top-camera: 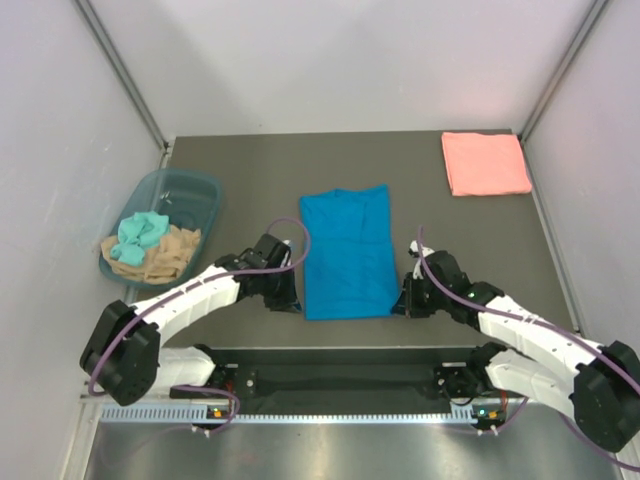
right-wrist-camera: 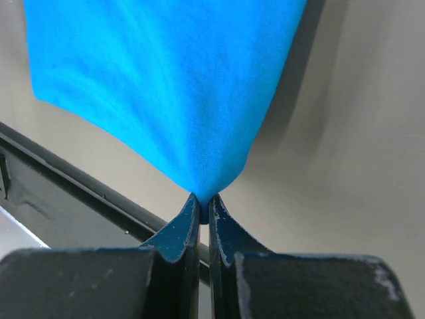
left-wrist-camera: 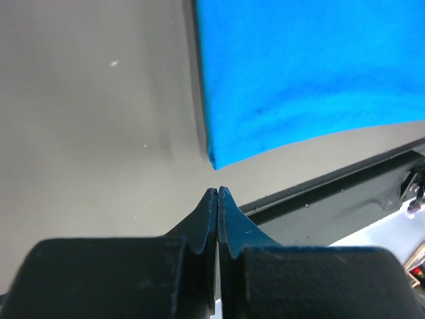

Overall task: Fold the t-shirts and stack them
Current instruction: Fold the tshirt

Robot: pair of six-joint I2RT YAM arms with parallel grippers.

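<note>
Pinching the near right corner of the bright blue t-shirt, the right gripper has its two dark fingers pressed together on the cloth, which stands up from the tips in a taut, tented fold above the grey table. The shirt lies as a long rectangle, folded lengthwise, its near hem close to the table's front edge. At the shirt's near left corner the left gripper sits low with its fingers closed flat against each other and nothing between them; the cloth corner lies just beyond the tips, with a thin strip of bare table showing between. Well apart from the blue shirt, to its right and towards the back, the salmon pink t-shirt rests folded into a neat square. To the blue shirt's left stands a translucent plastic tub, with a teal cloth and a tan cloth heaped over its near rim
</note>
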